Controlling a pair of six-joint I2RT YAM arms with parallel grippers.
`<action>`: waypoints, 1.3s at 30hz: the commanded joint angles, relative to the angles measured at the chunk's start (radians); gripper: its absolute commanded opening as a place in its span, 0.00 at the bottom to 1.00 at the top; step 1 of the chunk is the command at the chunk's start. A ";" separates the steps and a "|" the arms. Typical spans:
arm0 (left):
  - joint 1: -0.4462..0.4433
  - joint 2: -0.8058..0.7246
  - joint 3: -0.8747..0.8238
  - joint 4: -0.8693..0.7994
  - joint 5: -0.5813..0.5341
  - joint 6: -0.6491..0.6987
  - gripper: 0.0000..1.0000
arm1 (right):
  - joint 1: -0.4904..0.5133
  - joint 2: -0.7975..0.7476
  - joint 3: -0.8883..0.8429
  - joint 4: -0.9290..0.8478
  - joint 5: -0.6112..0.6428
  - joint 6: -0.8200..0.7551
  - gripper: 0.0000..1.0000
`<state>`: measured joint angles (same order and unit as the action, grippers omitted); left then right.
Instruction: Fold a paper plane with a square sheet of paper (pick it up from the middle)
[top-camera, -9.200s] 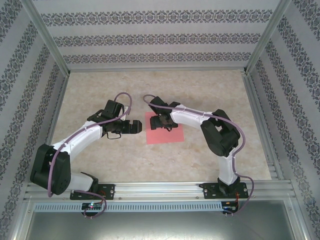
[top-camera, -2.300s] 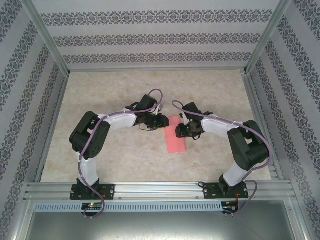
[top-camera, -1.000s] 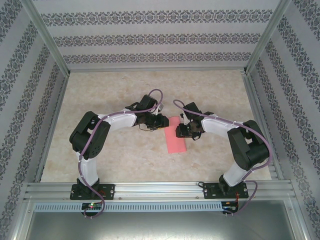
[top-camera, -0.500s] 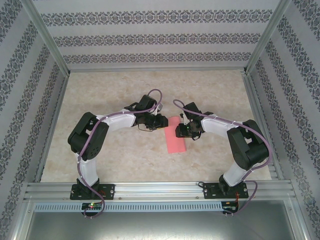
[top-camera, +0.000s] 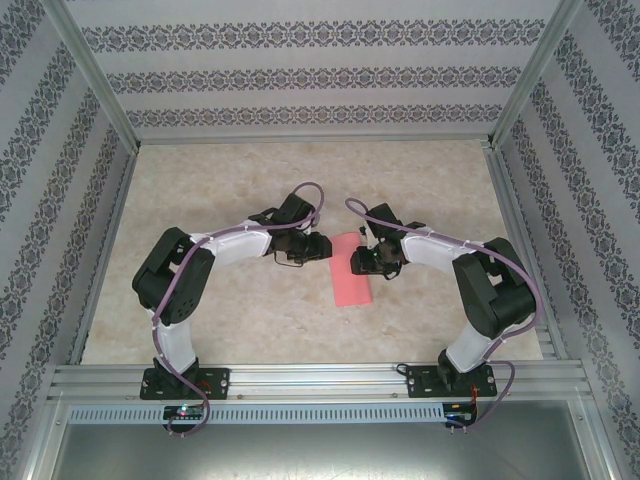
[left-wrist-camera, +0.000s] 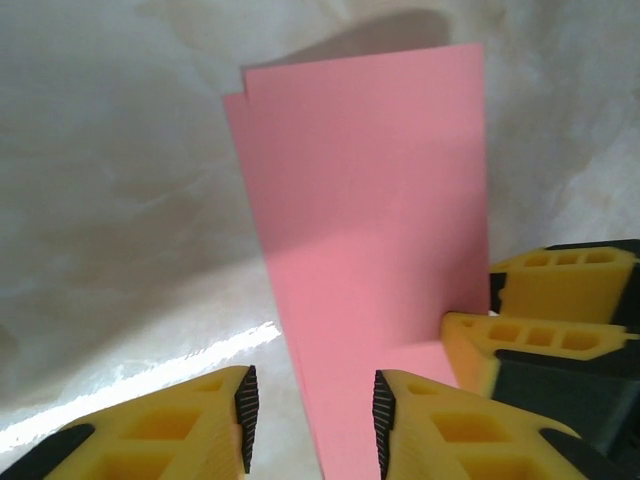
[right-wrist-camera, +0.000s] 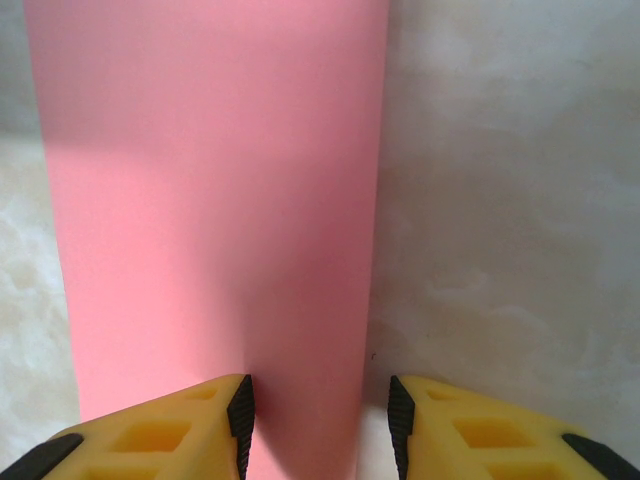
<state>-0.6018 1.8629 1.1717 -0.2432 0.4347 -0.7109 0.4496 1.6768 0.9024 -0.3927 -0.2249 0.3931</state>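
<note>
The square sheet of paper (top-camera: 352, 281) lies on the table folded in half, a long pink-red rectangle (left-wrist-camera: 360, 220) (right-wrist-camera: 210, 190). A paper plane is out of view. My left gripper (top-camera: 318, 248) sits just left of the sheet's far end. It (left-wrist-camera: 310, 425) is open, low over the sheet's left edge, with nothing pinched. My right gripper (top-camera: 358, 262) is over the sheet's middle from the right. It (right-wrist-camera: 318, 420) is open, its jaws straddling the sheet's right edge. Its yellow fingers (left-wrist-camera: 560, 325) rest on the paper in the left wrist view.
The beige marbled tabletop (top-camera: 230, 320) runs all round the sheet. Patterned walls and aluminium posts (top-camera: 100, 90) close in the back and sides. A metal rail (top-camera: 320, 378) with both arm bases lines the near edge.
My left gripper has pulled back a little to the left off the sheet's far end and its jaws have widened. Before that, the right gripper moved and the paper was folded in half.
</note>
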 joint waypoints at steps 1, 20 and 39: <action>-0.025 -0.033 0.026 -0.069 -0.064 0.029 0.40 | 0.009 0.030 0.016 -0.003 0.024 -0.022 0.42; -0.032 -0.040 0.025 -0.053 -0.060 0.015 0.45 | 0.026 0.035 0.022 -0.012 0.035 -0.053 0.42; -0.032 -0.078 -0.009 -0.085 -0.087 0.030 0.73 | 0.026 0.044 0.010 0.009 0.016 -0.036 0.43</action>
<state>-0.6228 1.8164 1.1736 -0.2913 0.3649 -0.6956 0.4629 1.6852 0.9142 -0.4084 -0.2035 0.3603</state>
